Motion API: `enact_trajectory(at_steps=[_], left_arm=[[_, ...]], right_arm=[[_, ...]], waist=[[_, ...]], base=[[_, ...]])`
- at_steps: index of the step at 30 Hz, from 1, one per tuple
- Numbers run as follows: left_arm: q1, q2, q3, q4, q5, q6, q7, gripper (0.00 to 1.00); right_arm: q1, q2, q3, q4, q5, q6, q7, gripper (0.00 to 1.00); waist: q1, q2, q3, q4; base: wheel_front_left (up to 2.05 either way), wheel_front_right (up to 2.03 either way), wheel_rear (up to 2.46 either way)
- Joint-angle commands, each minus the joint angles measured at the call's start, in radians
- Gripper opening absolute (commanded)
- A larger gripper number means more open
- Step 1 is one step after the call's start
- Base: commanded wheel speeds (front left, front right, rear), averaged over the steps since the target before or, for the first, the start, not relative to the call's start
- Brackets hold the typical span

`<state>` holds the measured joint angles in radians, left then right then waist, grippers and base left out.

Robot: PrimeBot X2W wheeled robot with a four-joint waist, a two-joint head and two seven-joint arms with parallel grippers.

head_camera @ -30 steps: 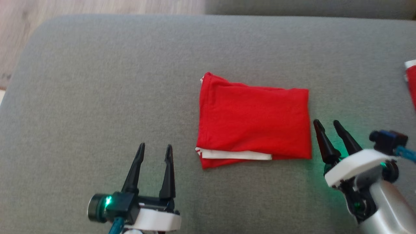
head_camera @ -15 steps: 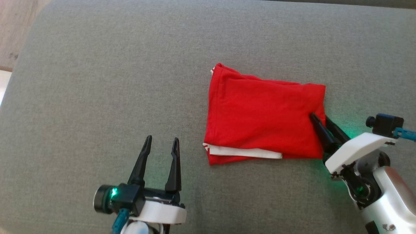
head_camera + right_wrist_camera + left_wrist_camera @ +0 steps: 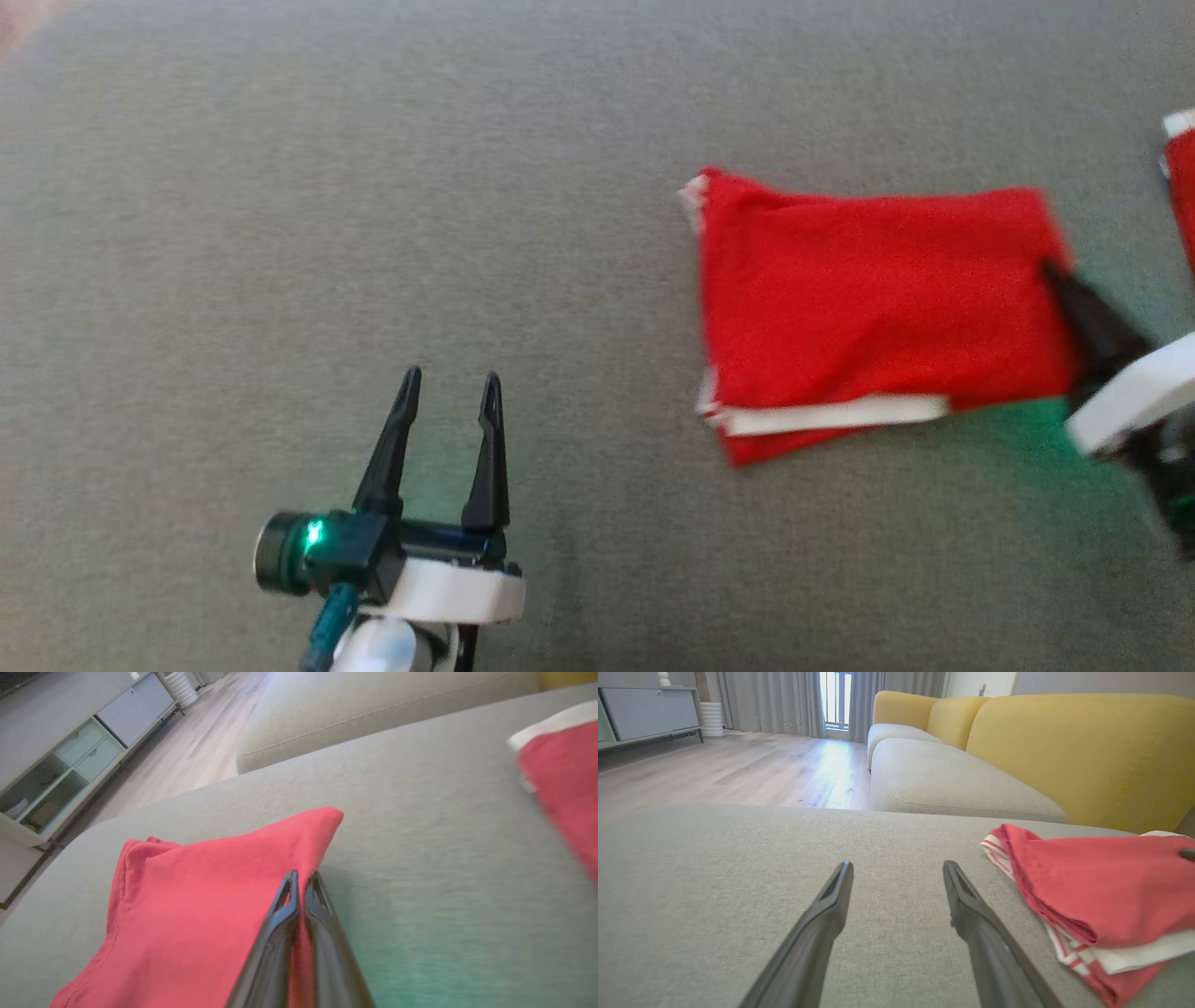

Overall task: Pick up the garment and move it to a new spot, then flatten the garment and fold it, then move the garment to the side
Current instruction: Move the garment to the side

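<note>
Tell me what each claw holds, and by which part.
The right claw pinches the folded red garment by its right edge; the left claw, open, holds nothing.

This is a living room in a home: a sofa point(image 3: 1064, 751) with yellow backs and grey seat cushions point(image 3: 948, 784), a pale wood-plank floor point(image 3: 738, 770), long grey curtains point(image 3: 770, 700) beside a bright window point(image 3: 833, 697), and a low cabinet point(image 3: 644, 714) with a white ribbed pot point(image 3: 712, 718) next to it.

Garment point(image 3: 878, 299): red, folded to a rough rectangle. A white band with red stripes showed along its near edge and left corners. It lay on the grey sofa cushion point(image 3: 373, 187), right of centre. Its right edge was pinched in the closed right gripper point(image 3: 301, 876), with the corner there raised to a peak.
</note>
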<state>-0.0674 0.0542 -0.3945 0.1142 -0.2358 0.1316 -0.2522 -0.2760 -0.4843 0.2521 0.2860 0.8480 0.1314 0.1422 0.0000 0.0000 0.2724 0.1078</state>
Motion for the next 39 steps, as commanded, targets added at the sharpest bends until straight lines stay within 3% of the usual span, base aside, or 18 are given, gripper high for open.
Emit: enact_trajectory(at_steps=[1,9,16,21,22,23,24,30,39], left_arm=[[-0.049,-0.004,0.032,-0.039,0.010,-0.004,-0.010,1.00],[-0.112,-0.004,0.037,-0.060,0.032,-0.029,-0.010,1.00],[-0.167,-0.004,0.047,-0.072,0.049,-0.049,-0.010,1.00],[-0.178,-0.004,0.050,-0.071,0.050,-0.056,-0.010,1.00],[-0.179,-0.004,0.050,-0.071,0.048,-0.057,-0.010,1.00],[-0.179,-0.004,0.051,-0.069,0.047,-0.057,-0.010,1.00],[-0.179,-0.004,0.051,-0.069,0.042,-0.057,-0.010,1.00],[-0.163,-0.004,0.049,-0.093,-0.015,-0.063,-0.010,1.00],[-0.109,-0.004,0.059,-0.075,0.001,-0.031,-0.010,1.00]], right_arm=[[-0.030,-0.060,-0.025,-0.050,-0.015,-0.001,0.006,0.00],[-0.065,-0.217,-0.196,-0.143,-0.071,-0.001,0.085,0.00],[-0.085,-0.345,-0.371,-0.177,-0.099,-0.001,0.137,0.00],[-0.076,-0.387,-0.460,-0.193,-0.120,-0.001,0.166,0.00],[-0.072,-0.393,-0.479,-0.197,-0.131,-0.001,0.172,0.04],[-0.069,-0.395,-0.497,-0.200,-0.147,-0.001,0.176,0.42],[-0.066,-0.394,-0.512,-0.203,-0.165,-0.001,0.178,1.00],[-0.059,-0.307,-0.518,-0.229,-0.272,-0.001,0.167,1.00],[0.003,-0.077,-0.296,-0.239,-0.350,-0.001,0.070,1.00]], waist=[[0.0000,0.0000,0.036,-0.036],[0.0000,0.0000,0.130,-0.098],[0.0000,0.0000,0.197,-0.106],[0.0000,0.0000,0.207,-0.101],[0.0000,0.0000,0.208,-0.100],[0.0000,0.0000,0.207,-0.099],[0.0000,0.0000,0.204,-0.098],[0.0000,0.0000,0.148,-0.089],[0.0000,0.0000,-0.012,-0.060]], base=[[0.00,0.00,0.00],[0.00,0.00,0.00],[0.00,0.00,0.00],[0.00,0.00,0.00],[0.00,0.00,0.00],[0.00,0.00,0.00],[0.00,0.00,0.00],[0.00,0.00,0.00],[0.00,0.00,0.00]])
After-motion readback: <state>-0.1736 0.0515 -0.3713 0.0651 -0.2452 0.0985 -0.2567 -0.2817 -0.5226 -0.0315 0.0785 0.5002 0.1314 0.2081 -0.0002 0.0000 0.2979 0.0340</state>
